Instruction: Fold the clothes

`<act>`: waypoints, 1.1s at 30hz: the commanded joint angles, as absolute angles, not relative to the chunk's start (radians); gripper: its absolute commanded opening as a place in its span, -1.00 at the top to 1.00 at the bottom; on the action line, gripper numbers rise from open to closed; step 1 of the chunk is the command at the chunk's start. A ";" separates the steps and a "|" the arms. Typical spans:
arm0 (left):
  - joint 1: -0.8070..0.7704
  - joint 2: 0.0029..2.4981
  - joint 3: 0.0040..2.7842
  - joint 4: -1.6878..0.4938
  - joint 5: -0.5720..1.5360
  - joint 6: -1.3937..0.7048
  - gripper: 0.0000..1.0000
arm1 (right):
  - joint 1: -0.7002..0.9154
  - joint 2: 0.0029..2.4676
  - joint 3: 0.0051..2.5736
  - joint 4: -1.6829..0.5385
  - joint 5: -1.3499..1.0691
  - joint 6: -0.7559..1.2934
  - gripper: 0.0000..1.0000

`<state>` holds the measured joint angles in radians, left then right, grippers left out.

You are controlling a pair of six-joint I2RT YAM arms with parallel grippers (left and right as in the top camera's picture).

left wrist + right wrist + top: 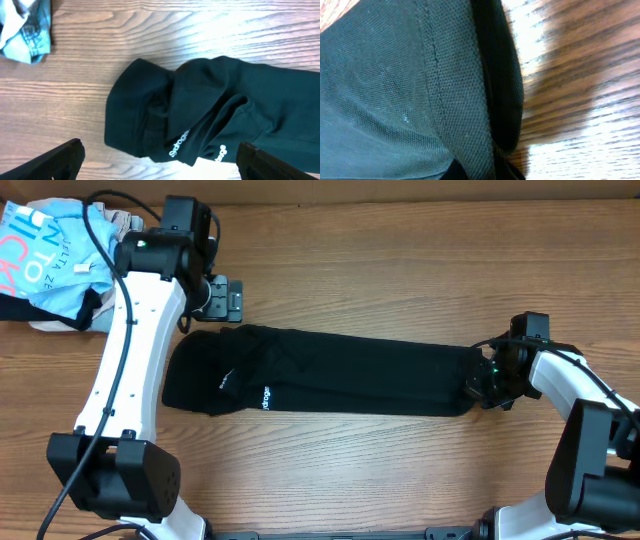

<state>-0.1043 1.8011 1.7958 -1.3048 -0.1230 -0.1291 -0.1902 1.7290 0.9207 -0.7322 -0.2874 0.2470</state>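
- Across the middle of the bench, the clothes are being shown as a long narrow band running left to right, apparently with the sides already brought in lengthwise.
- At the band's left end, the fabric is being left bunched and rumpled, with the white logo facing up.
- As a judgement, the task is being taken as roughly midway: the lengthwise folds are being counted as done, while the end-to-end folds and a smoothing of the left end are being counted as left.
- The left end effector is being held above the bench just beyond the upper left corner of the clothes, apart from the fabric; its fingers are being seen spread wide at the bottom corners of the left wrist view, with nothing between them.
- The right end effector is being held at the far right end of the clothes, touching the fabric there; a stitched hem is filling the right wrist view, and the jaws are being kept closed on the fabric.
- A light blue printed shirt is being left heaped at the bench's far left corner, well apart from the clothes.
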 commanded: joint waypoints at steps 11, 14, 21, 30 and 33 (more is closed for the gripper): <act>-0.071 1.799 1.809 -1.279 -0.115 -0.135 -0.99 | -0.541 1.675 1.222 -1.021 -0.461 0.124 0.92; -0.071 1.799 1.809 -1.269 -0.115 -0.135 -1.00 | -0.514 1.673 1.283 -1.082 -0.473 0.081 0.92; -0.071 1.799 1.809 -1.255 -0.115 -0.135 -0.99 | -0.286 1.672 1.309 -1.142 -0.457 0.048 0.92; -0.071 1.799 1.809 -1.251 -0.115 -0.135 -1.00 | 0.108 1.687 1.306 -1.089 -0.306 0.200 0.92; -0.071 1.800 1.809 -1.249 -0.115 -0.135 -1.00 | 0.214 1.707 1.302 -1.042 -0.304 0.248 0.92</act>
<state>-0.0776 1.8011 1.7958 -1.2556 -0.1230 -0.1291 0.1387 1.6974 1.2900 -1.0695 -0.3439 0.1707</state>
